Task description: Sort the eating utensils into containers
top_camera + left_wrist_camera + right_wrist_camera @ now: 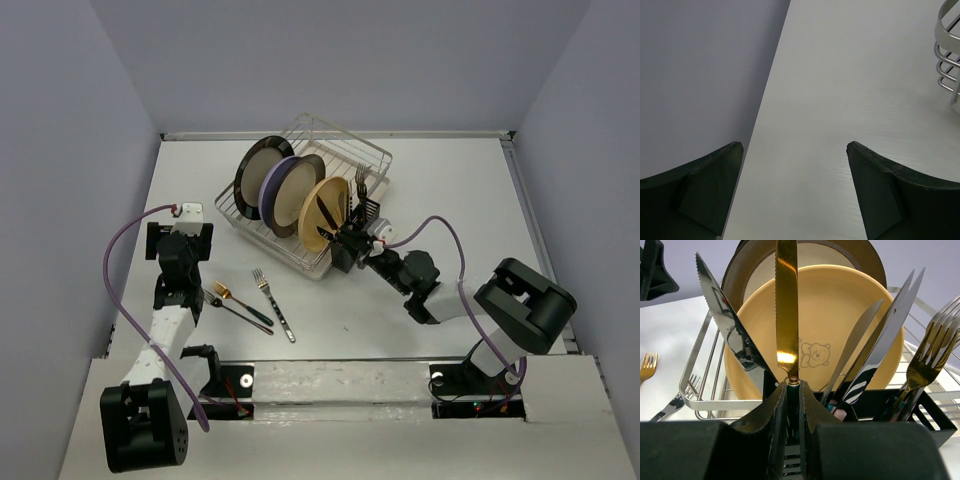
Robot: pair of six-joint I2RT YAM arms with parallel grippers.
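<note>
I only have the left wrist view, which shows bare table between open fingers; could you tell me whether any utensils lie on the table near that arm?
Observer: Yes. The top view shows three on the table, just right of the left gripper and nearer its base: a gold fork, a silver fork and a dark-handled piece.
Operator: Thank you. What is the right arm doing?
Observer: The right gripper is shut on a gold knife, blade up, at the black cutlery holder.
Operator: Does the holder have anything in it?
Observer: Silver knives and forks stand in it, in front of a yellow plate.
</note>
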